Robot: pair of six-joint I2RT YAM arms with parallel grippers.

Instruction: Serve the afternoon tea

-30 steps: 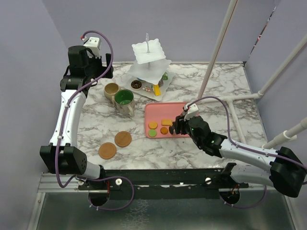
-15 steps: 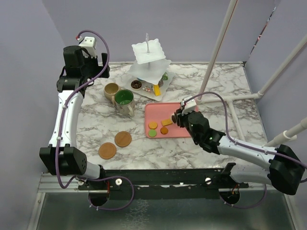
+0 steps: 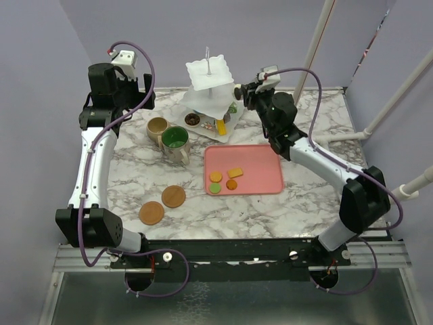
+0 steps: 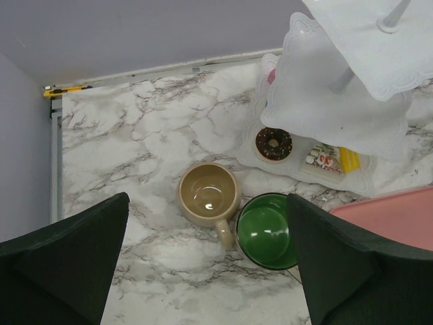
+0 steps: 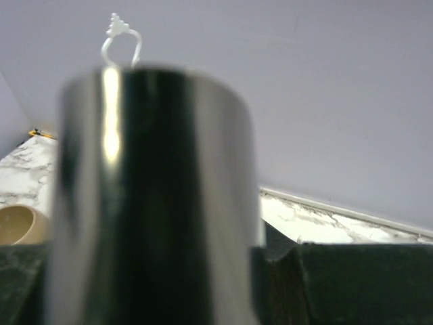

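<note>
Right tool [image 3: 241, 93] now beside stand [image 3: 211, 74], blurred

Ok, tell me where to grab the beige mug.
Probably best to pinch the rim of the beige mug from straight above, on the side away from the green mug. It stands upright and open, and its handle sits crowded close beside the green mug.

The left arm [image 3: 93, 166] is standing tall at the back left, its left gripper [image 4: 206, 203] gaping wide. The right arm [image 3: 318, 160] is stretching far forward, its right gripper [image 3: 241, 93] pinching a dark piece [image 5: 155, 203].
</note>
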